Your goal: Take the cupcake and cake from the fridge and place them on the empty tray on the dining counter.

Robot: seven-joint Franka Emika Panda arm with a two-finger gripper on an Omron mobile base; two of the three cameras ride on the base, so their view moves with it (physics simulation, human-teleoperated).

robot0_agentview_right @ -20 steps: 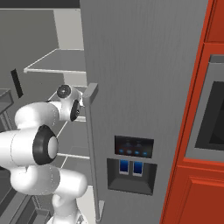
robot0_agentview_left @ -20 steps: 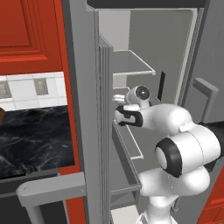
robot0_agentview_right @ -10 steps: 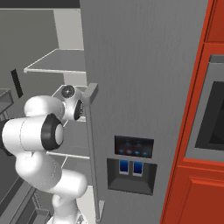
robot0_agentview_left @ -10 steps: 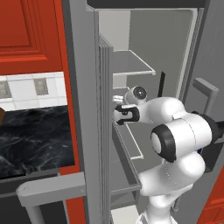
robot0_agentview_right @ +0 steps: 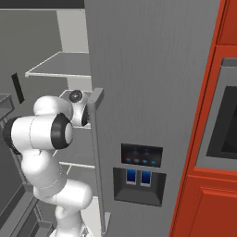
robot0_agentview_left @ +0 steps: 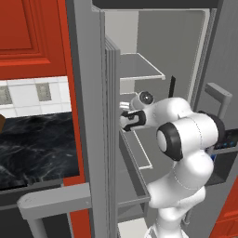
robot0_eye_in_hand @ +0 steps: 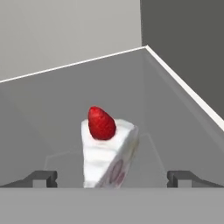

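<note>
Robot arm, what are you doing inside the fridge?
The white robot arm is reaching into the open fridge for a slice of cake, a white wedge with a strawberry on top. The cake stands on a fridge shelf, right in front of the gripper. The jaws are wide open, one finger on each side of the slice, not squeezing it yet.

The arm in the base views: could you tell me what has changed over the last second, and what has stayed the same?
The arm's elbow has swung upward and toward the fridge, carrying the hand deeper between the shelves. The gripper stands open with the cake between its fingertips, not yet gripped. Nothing was taken hold of or let go. The base, the fridge doors and the shelves stayed as they were.
</note>
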